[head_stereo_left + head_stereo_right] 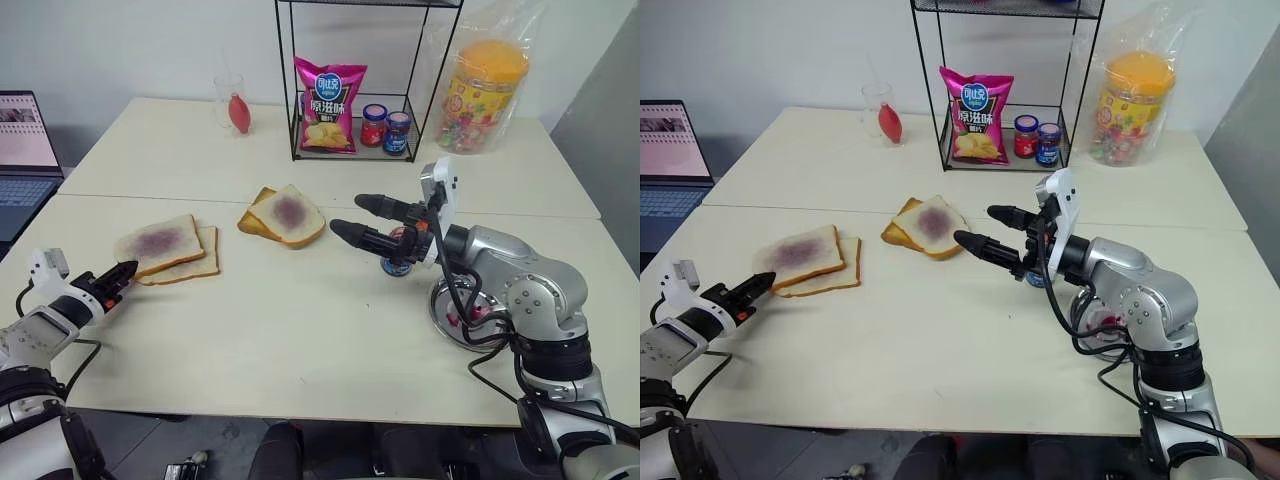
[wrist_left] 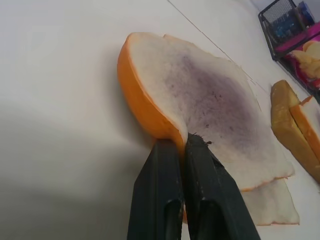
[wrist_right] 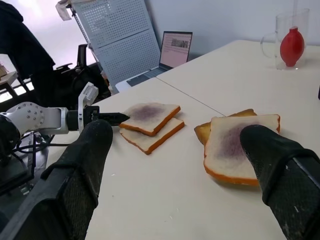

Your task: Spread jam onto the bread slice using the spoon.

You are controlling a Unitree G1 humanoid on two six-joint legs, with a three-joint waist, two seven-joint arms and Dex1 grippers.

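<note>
Starting on the left: the left gripper (image 1: 122,275) has its jaws pressed together right on the near corner of a stained slice (image 1: 158,243) that sits on top of a plain one. From the left wrist view it looks like it's pinching the crust edge, and that edge curls up a bit.

Middle of the table (image 1: 300,350): another pair, with the top slice (image 1: 289,213) carrying a purple stain in its centre. I can't pick out a fresh wet blob on either stained slice from here, so which one is the actual target is hard to call.

Further right, the right gripper (image 1: 352,216) hangs over the table just past that middle pair, jaws spread wide and holding nothing. Behind its fingers is the little jam jar (image 1: 398,262), and beside it the round steel dish (image 1: 462,310) with red smears.

No spoon in hand, so my guess is the spreading looks mostly done, or a fresh scoop is still to come.
</note>
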